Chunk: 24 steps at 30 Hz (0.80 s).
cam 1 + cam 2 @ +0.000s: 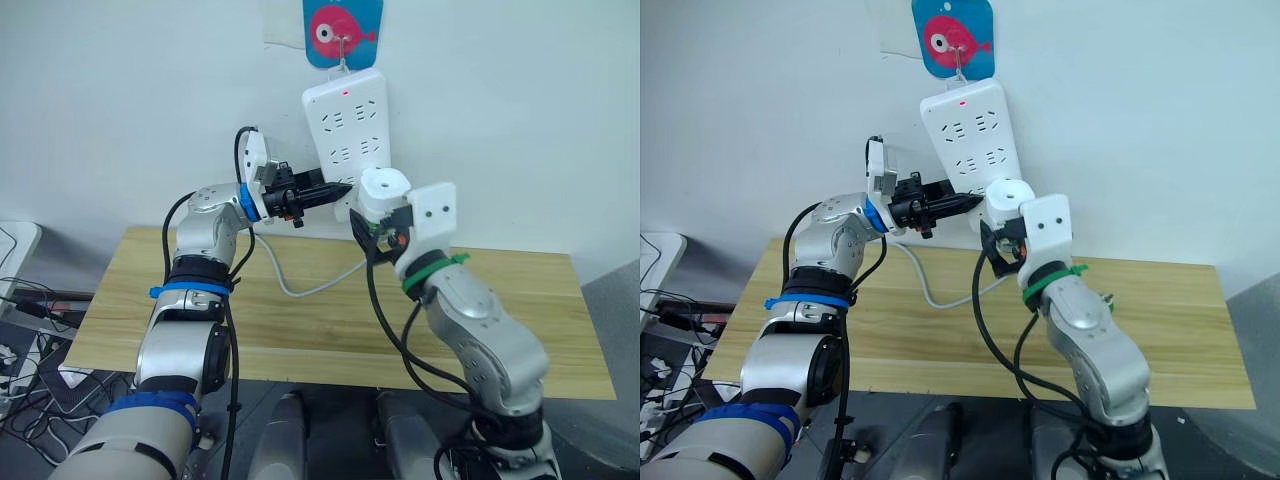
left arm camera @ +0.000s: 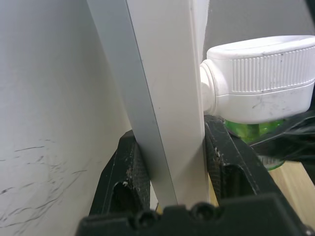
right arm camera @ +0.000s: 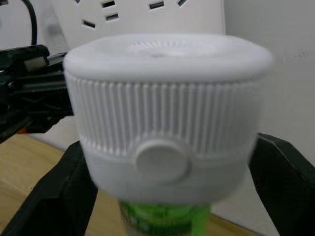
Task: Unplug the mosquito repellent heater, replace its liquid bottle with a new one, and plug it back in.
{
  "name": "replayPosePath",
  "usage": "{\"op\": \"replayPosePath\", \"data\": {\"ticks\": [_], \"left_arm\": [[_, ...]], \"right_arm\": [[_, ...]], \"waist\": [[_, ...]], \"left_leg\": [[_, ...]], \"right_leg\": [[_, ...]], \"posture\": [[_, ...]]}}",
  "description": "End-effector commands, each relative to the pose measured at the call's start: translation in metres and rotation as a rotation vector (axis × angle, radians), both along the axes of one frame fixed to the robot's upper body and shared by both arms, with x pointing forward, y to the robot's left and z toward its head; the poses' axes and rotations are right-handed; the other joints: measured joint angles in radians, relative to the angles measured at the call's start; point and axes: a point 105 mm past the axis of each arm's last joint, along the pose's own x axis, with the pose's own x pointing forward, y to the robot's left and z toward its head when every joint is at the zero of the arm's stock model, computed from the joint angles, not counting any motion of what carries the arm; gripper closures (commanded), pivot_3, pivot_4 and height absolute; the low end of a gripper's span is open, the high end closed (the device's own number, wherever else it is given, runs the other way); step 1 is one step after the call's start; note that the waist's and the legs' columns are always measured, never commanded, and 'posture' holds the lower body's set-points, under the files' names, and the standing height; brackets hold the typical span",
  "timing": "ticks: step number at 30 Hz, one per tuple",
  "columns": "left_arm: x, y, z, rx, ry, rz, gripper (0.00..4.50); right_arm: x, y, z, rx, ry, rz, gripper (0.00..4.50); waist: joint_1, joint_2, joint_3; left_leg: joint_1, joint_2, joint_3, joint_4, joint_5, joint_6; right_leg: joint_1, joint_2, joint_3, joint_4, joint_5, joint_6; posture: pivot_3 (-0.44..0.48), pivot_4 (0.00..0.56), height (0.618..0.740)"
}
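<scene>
Left gripper (image 1: 335,189) pinches the power strip's (image 1: 348,125) lower edge; we see the right gripper (image 3: 162,196) open around the heater (image 1: 383,192) beside it, above the table (image 1: 300,310).

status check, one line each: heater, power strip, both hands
mosquito repellent heater: between the right hand's open fingers, green bottle fitted under it, against the strip's lower end; whether its prongs are in a socket is hidden.
power strip: hanging on the wall, red light on, lower edge clamped.
left hand: shut on the power strip's edge.
right hand: open around the heater.
</scene>
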Motion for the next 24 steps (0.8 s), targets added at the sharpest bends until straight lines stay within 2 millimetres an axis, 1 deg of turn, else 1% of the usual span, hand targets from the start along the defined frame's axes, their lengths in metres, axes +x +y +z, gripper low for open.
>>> {"op": "replayPosePath", "data": {"ticks": [1,4,7,9,10,12,15,17,18,19,20,21,22,24], "left_arm": [[-0.001,0.0,-0.002,0.024,-0.012,-0.013,3.21],[0.001,0.0,-0.003,0.029,-0.016,-0.008,3.21],[0.003,0.002,-0.004,0.037,-0.023,0.001,3.21],[0.005,0.004,-0.003,0.038,-0.028,0.009,2.5],[0.005,0.005,-0.003,0.039,-0.028,0.011,2.27],[0.006,0.008,-0.004,0.046,-0.023,0.016,1.64],[0.009,0.022,-0.006,0.076,-0.031,0.057,0.71],[0.011,0.033,-0.006,0.087,-0.045,0.097,0.1],[0.01,0.038,-0.006,0.091,-0.051,0.109,0.0],[0.009,0.046,-0.006,0.1,-0.059,0.125,0.0],[0.006,0.054,-0.006,0.109,-0.067,0.133,0.0],[0.002,0.061,-0.006,0.116,-0.072,0.138,0.0],[-0.002,0.065,-0.007,0.12,-0.075,0.138,0.0],[-0.016,0.072,-0.009,0.122,-0.074,0.127,0.0]], "right_arm": [[-0.028,-0.003,0.01,-0.009,-0.034,0.08,0.03],[-0.038,-0.011,0.007,-0.04,-0.011,0.126,0.03],[-0.042,-0.021,0.004,-0.075,0.005,0.169,0.03],[-0.044,-0.028,0.003,-0.099,0.01,0.185,0.0],[-0.046,-0.03,0.003,-0.115,0.011,0.2,0.0],[-0.049,-0.032,0.002,-0.143,0.014,0.228,0.0],[-0.051,-0.031,0.004,-0.178,0.004,0.26,0.0],[-0.048,-0.031,0.007,-0.177,-0.004,0.27,0.39],[-0.047,-0.03,0.008,-0.176,-0.007,0.274,0.61],[-0.045,-0.028,0.009,-0.172,-0.013,0.282,0.9],[-0.043,-0.025,0.011,-0.169,-0.019,0.291,1.3],[-0.04,-0.023,0.012,-0.172,-0.027,0.294,1.6],[-0.037,-0.021,0.014,-0.175,-0.035,0.295,2.0],[-0.029,-0.016,0.016,-0.168,-0.052,0.295,2.71]], "waist": [[0.002,0.0,0.0],[0.002,0.0,0.0],[0.003,0.0,0.0],[0.003,0.0,0.0],[0.003,0.0,0.0],[0.003,0.0,0.0],[0.0,0.0,0.0],[-0.002,-0.001,0.0],[-0.003,-0.001,0.0],[-0.005,-0.001,0.0],[-0.006,-0.001,0.0],[-0.009,-0.001,0.0],[-0.012,0.0,0.0],[-0.012,-0.001,0.0]], "left_leg": [[0.0,0.0,0.0,0.0,-0.001,0.001],[0.001,0.0,0.0,0.001,-0.001,0.002],[0.002,0.0,-0.001,0.001,-0.001,0.002],[0.002,0.0,0.0,0.001,-0.001,0.002],[0.002,0.0,0.0,0.001,-0.001,0.002],[0.002,0.0,0.0,0.001,-0.001,0.002],[0.002,0.0,0.0,0.001,-0.001,0.003],[0.002,0.0,0.0,0.001,-0.001,0.002],[0.002,0.0,0.0,0.001,-0.001,0.002],[0.002,0.0,0.0,0.001,-0.001,0.002],[0.002,0.0,0.0,0.001,-0.001,0.002],[0.002,0.0,0.0,0.001,-0.001,0.002],[0.002,0.0,0.0,0.001,-0.001,0.002],[0.002,0.001,-0.001,0.0,-0.001,0.002]], "right_leg": [[0.0,0.0,0.0,0.0,0.0,0.0],[0.0,0.0,0.0,0.002,0.0,0.0],[0.002,0.0,-0.001,0.003,0.0,0.0],[0.002,0.0,0.0,0.002,0.0,0.0],[0.002,0.0,-0.001,0.002,0.0,0.0],[0.001,0.001,-0.001,0.002,0.0,0.0],[0.001,0.001,-0.001,0.002,0.0,0.0],[0.001,0.001,-0.001,0.003,0.0,0.0],[0.001,0.001,-0.001,0.003,0.0,0.0],[0.001,0.001,-0.001,0.003,0.0,0.0],[0.001,0.001,-0.001,0.003,0.0,0.0],[0.001,0.001,-0.001,0.003,0.0,0.0],[0.001,0.001,0.0,0.003,0.0,0.0],[0.001,0.001,-0.001,0.002,0.0,0.0]], "posture": [[0.112,0.263,0.74],[0.108,0.257,0.74],[0.102,0.256,0.74],[0.101,0.255,0.74],[0.101,0.255,0.74],[0.101,0.253,0.74],[0.104,0.26,0.74],[0.11,0.264,0.74],[0.124,0.271,0.74],[0.124,0.271,0.74],[0.139,0.272,0.74],[0.153,0.276,0.74],[0.166,0.279,0.74],[0.186,0.284,0.74]]}}
